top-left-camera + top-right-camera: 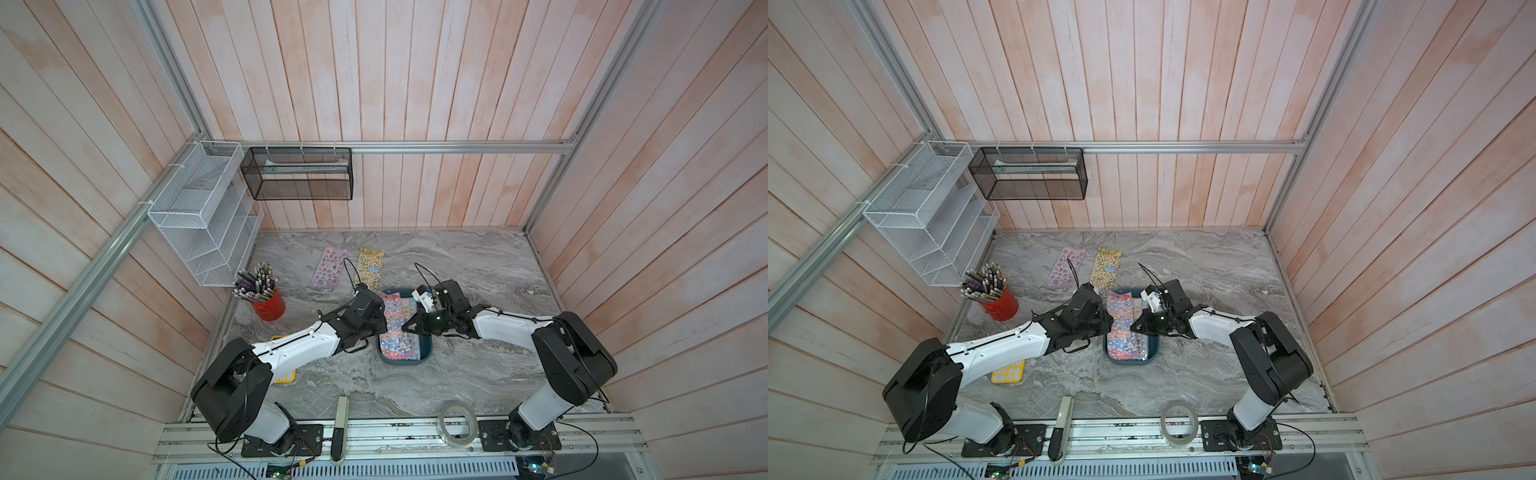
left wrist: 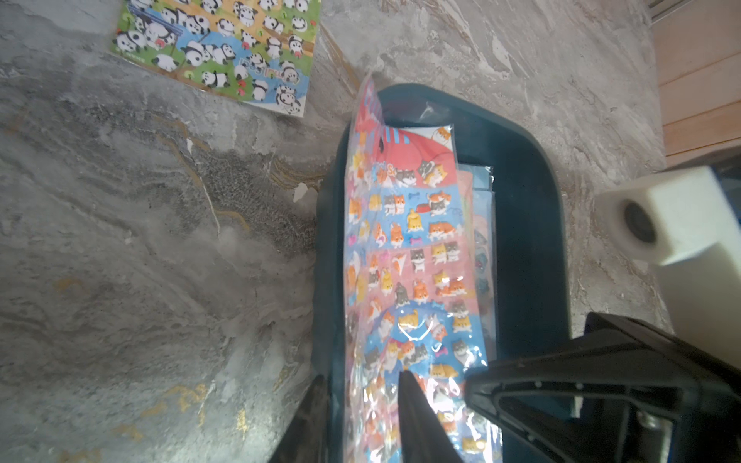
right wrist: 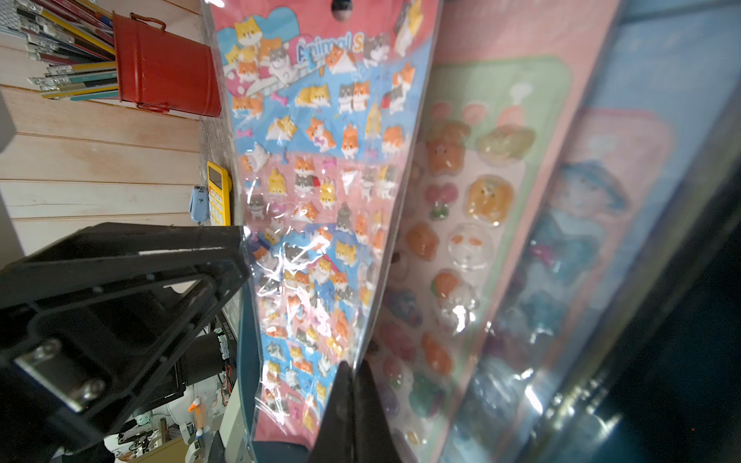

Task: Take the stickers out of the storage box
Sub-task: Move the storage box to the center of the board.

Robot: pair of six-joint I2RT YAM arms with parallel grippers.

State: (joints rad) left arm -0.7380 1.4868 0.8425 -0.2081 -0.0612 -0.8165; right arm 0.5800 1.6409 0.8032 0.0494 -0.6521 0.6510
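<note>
The dark teal storage box [image 1: 405, 362] [image 1: 1129, 360] sits mid-table between both arms, holding a stack of stickers [image 1: 395, 328]. The top sheet [image 2: 417, 248] [image 3: 320, 160] is pink and blue with small dogs. My right gripper [image 3: 353, 373] [image 1: 409, 326] is shut on that sheet's long edge, which is raised off the stack. My left gripper [image 2: 363, 401] [image 1: 384, 330] is open at the box's opposite side: one finger outside the wall, the other resting on the sheet. A pink sticker sheet [image 1: 329, 268] and a yellow-green panda sheet [image 1: 371, 266] [image 2: 224, 48] lie on the table behind the box.
A red cup of pencils [image 1: 269, 305] stands left of the box. A yellow stencil [image 1: 286, 376] lies under the left arm. A tape roll [image 1: 457, 424] and a long handheld tool [image 1: 340, 428] sit at the front edge. A white wire rack [image 1: 203, 216] and a black mesh basket [image 1: 297, 174] hang on the walls.
</note>
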